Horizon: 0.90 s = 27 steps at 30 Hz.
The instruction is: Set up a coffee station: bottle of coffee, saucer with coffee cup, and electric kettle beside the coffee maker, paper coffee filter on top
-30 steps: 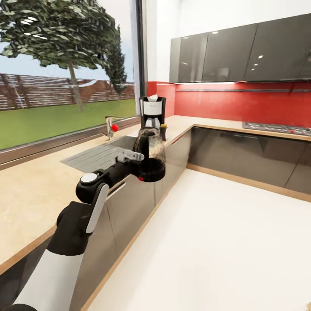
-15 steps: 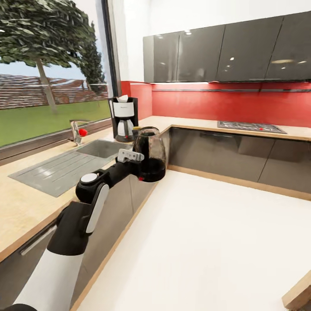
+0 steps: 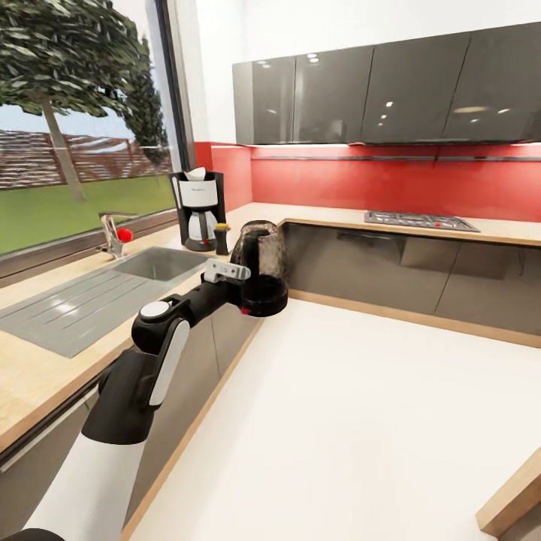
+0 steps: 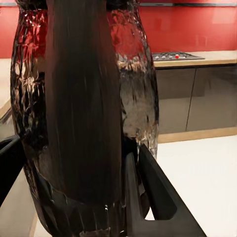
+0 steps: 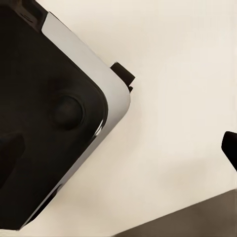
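A kitchen with a red backsplash [image 3: 391,180], dark glossy wall cabinets [image 3: 376,94] and a pale floor [image 3: 353,421] runs around a corner. The light wood countertop [image 3: 30,376] lies along the window side, with a steel sink [image 3: 154,263] and a tap [image 3: 113,234] set into it; past the corner it carries a gas hob [image 3: 419,220]. A big window [image 3: 75,120] looks onto grass and a tree.

At the far end of the countertop, beyond the sink, stands the coffee maker [image 3: 198,210] with a white paper filter [image 3: 195,174] sitting on its top. The small dark bottle of coffee [image 3: 222,238] stands just beside it, on the side toward the corner.

The left arm [image 3: 143,368] reaches forward from the lower left, elbow bent, alongside the counter edge. Its left gripper [image 3: 242,289] is clamped on the electric kettle [image 3: 261,269], which hangs upright in the air off the counter's front edge, near the coffee maker but apart from it. In the left wrist view the kettle's dark handle [image 4: 84,98] and glass body are close up between the fingers [image 4: 158,197].

The right wrist view shows part of the robot's own body [image 5: 49,113] over the floor; one dark fingertip [image 5: 229,148] of the right gripper is at the edge, and its state cannot be told.
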Motion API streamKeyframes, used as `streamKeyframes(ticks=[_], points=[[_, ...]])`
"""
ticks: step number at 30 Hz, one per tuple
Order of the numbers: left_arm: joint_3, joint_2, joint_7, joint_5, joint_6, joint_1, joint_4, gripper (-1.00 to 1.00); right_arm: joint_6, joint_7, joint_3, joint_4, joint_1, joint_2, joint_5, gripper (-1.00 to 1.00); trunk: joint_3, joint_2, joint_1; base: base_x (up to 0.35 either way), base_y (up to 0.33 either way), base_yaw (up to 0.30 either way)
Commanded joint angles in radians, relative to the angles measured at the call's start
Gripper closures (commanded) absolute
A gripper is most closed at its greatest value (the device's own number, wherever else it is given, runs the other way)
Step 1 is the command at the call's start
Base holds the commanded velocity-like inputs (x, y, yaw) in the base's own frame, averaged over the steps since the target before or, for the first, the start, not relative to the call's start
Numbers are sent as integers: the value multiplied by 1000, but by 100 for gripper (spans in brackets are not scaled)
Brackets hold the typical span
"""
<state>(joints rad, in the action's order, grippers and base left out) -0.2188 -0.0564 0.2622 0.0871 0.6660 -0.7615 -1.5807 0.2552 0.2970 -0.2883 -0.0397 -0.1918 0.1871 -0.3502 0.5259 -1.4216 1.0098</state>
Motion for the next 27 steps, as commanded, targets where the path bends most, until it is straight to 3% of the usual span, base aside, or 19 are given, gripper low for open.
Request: streamKeyframes(ticks=[1,9,22,27], points=[[1,0,-1,11,7,-1,-1,100,7,1,-5,-3,-2,0,0,-100,-2,7,-4,2,-1,-3],[1,0,-1,12,7,-1,-1,100,9,2,-5,-3,-2,1,1,-100,-5,14,-8,48,0,0],[4,1,-1,11,7,-1,-1,100,10,2,-6,-4,-2,2,1,-100,-5,14,-8,306,0,0],[24,1,-1,12,7,-1,-1,100,10,2,-6,-4,-2,0,0,-100,-5,14,-8,326,0,0]])
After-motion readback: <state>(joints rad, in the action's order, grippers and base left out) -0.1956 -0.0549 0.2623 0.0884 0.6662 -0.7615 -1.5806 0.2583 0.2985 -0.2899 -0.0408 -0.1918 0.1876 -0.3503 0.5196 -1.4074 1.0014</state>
